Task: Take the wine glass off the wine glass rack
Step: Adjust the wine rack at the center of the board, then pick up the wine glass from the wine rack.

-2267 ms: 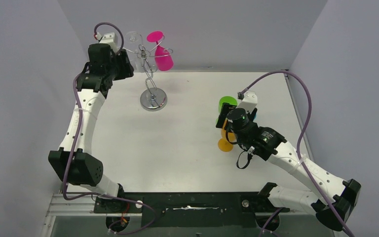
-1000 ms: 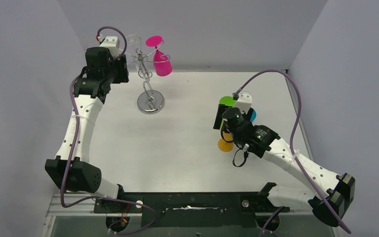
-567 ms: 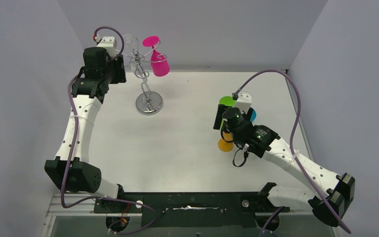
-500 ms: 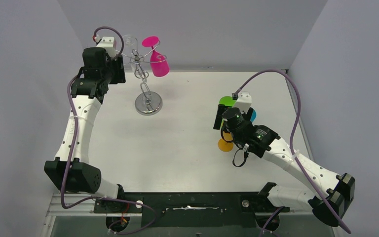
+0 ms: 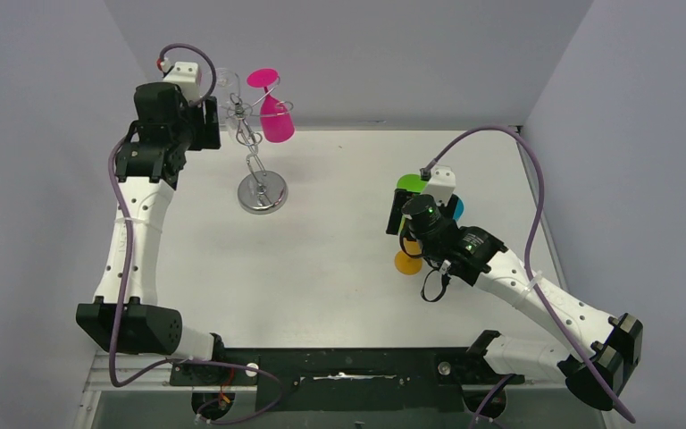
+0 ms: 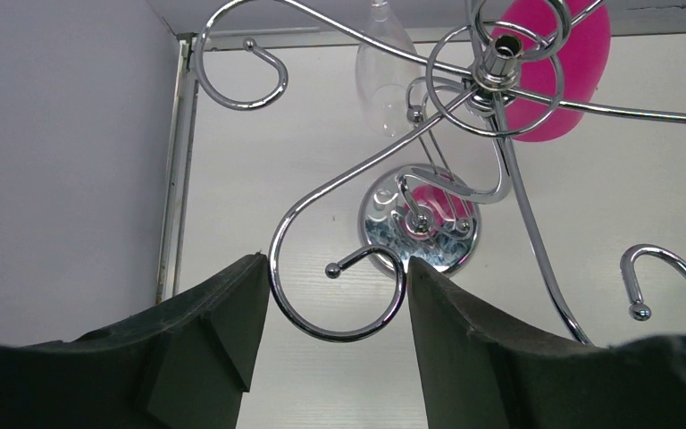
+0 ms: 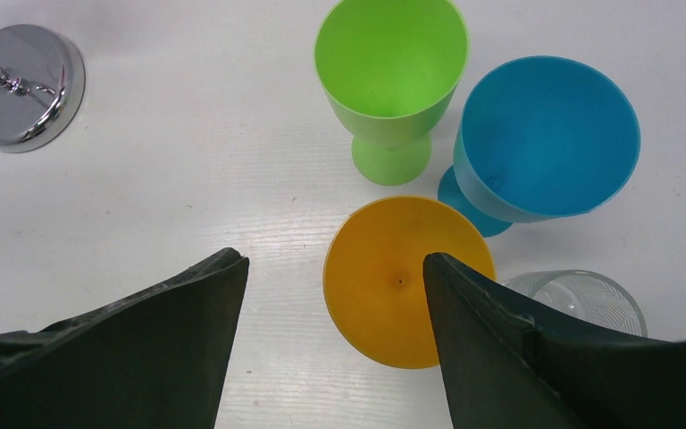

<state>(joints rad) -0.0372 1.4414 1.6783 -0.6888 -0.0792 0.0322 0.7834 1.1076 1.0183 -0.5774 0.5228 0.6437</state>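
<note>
The wine glass rack is polished chrome wire — its base mirror-bright. On it hang a clear glass and a glossy pink wine glass; the table beneath is matt white.

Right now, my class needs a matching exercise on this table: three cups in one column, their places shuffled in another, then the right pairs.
Column one
1. pink plastic wine glass
2. lime green plastic goblet
3. orange plastic goblet

Column two
A. between the fingers of the open right gripper, wrist view
B. hanging bowl-down on the silver wire rack
C. upright beside the blue plastic goblet

Pairs: 1-B, 2-C, 3-A
</note>
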